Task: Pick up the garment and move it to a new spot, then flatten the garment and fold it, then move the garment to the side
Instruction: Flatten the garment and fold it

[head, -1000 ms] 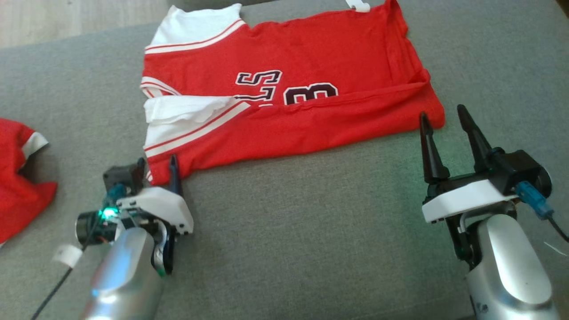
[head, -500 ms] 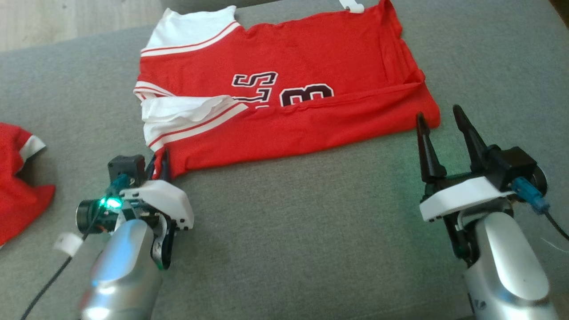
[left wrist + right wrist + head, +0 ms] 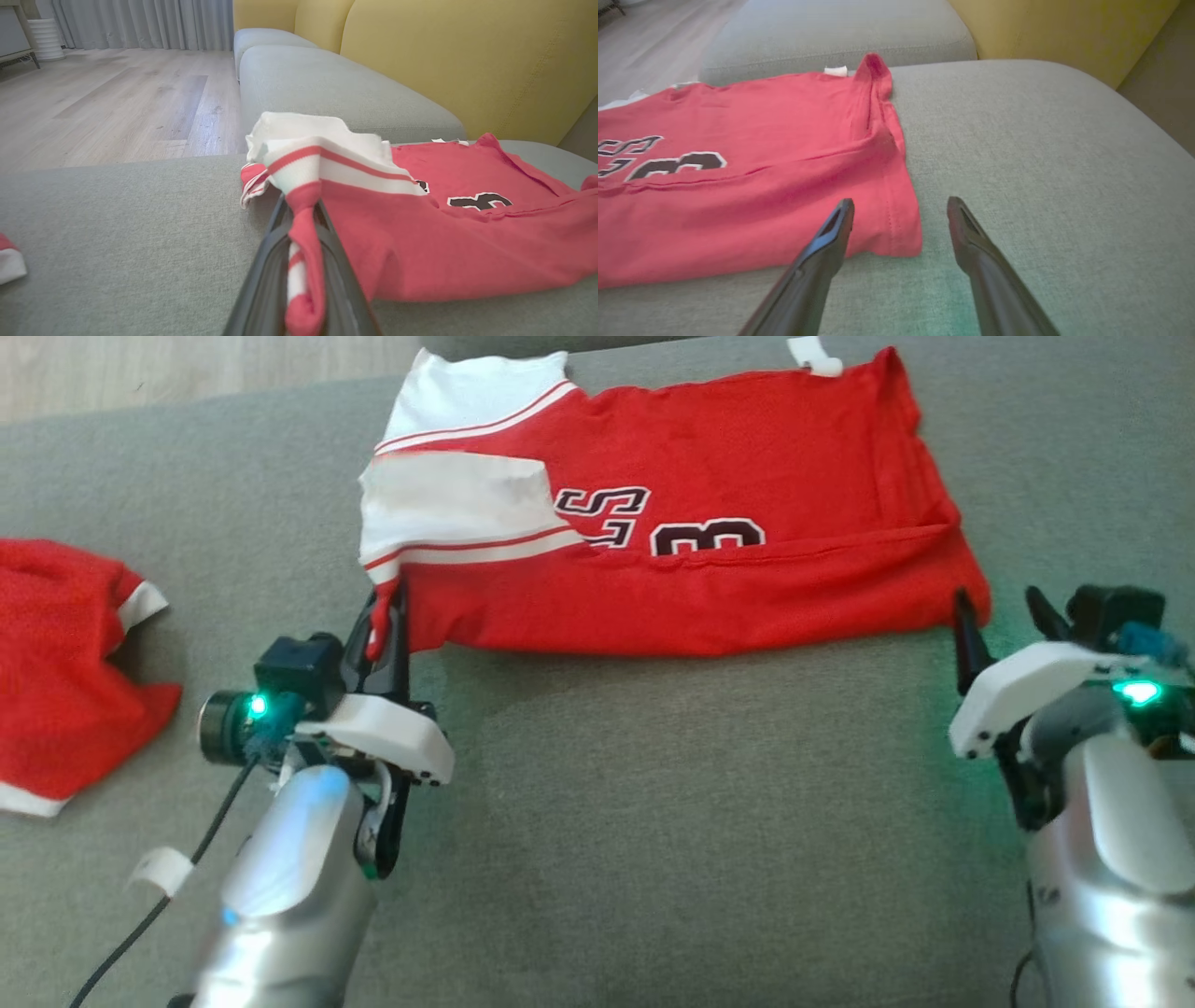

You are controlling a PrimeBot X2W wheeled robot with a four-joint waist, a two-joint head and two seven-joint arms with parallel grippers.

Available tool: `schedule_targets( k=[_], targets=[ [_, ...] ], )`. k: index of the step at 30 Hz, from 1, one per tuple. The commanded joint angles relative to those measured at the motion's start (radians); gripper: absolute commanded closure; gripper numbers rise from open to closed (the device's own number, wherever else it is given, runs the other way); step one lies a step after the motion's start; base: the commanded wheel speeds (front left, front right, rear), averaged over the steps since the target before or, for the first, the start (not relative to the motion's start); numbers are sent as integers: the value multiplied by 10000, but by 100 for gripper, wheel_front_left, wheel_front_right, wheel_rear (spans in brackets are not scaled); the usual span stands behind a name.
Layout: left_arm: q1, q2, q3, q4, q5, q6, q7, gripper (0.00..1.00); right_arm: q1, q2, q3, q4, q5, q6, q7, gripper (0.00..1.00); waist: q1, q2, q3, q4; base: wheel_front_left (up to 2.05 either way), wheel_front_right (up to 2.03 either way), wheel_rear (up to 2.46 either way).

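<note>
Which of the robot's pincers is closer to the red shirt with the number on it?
Left. The left pincer is shut on a near corner of the red shirt; the right pincer stands open at the other near corner.

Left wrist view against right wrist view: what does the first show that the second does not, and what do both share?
Left wrist view: the left fingers shut on a striped corner of the jersey, curtains, and the edge of a second garment. Right wrist view: the right fingers open at the jersey's opposite near corner. Both: the red jersey with dark print, its white label, the grey cushion, the yellow backrest.
</note>
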State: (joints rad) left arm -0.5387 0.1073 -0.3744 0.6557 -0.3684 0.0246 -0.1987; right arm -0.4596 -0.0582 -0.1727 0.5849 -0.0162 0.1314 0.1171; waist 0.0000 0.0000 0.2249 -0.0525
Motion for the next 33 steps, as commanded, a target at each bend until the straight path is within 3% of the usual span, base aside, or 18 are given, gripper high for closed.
schedule_targets(
  k=[1, 8, 13, 14, 15, 24, 33],
  targets=[
    [-307, 138, 213, -382, 64, -32, -53, 100, -407, 73, 71, -156, -174, -7, 65, 0, 0, 0, 64, 101, 0, 0, 0],
    [-331, -13, -117, -695, 127, -38, 42, 100, -1422, 77, -1154, 1609, -1285, -7, 976, 0, 0, 0, 313, 541, 0, 0, 0],
    [-429, -70, -280, -778, 147, -31, 117, 100, -1893, 78, -1381, 2544, -1966, -7, 1289, 0, 0, 0, 504, 744, 0, 0, 0],
    [-446, -66, -291, -772, 148, -18, 128, 100, -1974, 78, -1347, 2714, -2014, -7, 1325, 37, 0, 0, 523, 764, 0, 0, 0],
    [-461, -47, -299, -753, 155, 0, 138, 100, -2040, 78, -1292, 2830, -2132, -7, 1323, 100, 0, 0, 537, 776, 0, 0, 0],
    [-177, 243, -314, -270, 26, 4, 376, 100, -2196, -82, -1011, 3340, -2487, -7, 751, 100, 0, 0, 54, 529, 0, 0, 0],
    [678, 560, -310, 150, -350, -145, 914, 100, -1976, -801, 317, 3770, -1391, -7, 857, 100, 0, 0, -1045, 104, 0, 0, 0]
  ],
)
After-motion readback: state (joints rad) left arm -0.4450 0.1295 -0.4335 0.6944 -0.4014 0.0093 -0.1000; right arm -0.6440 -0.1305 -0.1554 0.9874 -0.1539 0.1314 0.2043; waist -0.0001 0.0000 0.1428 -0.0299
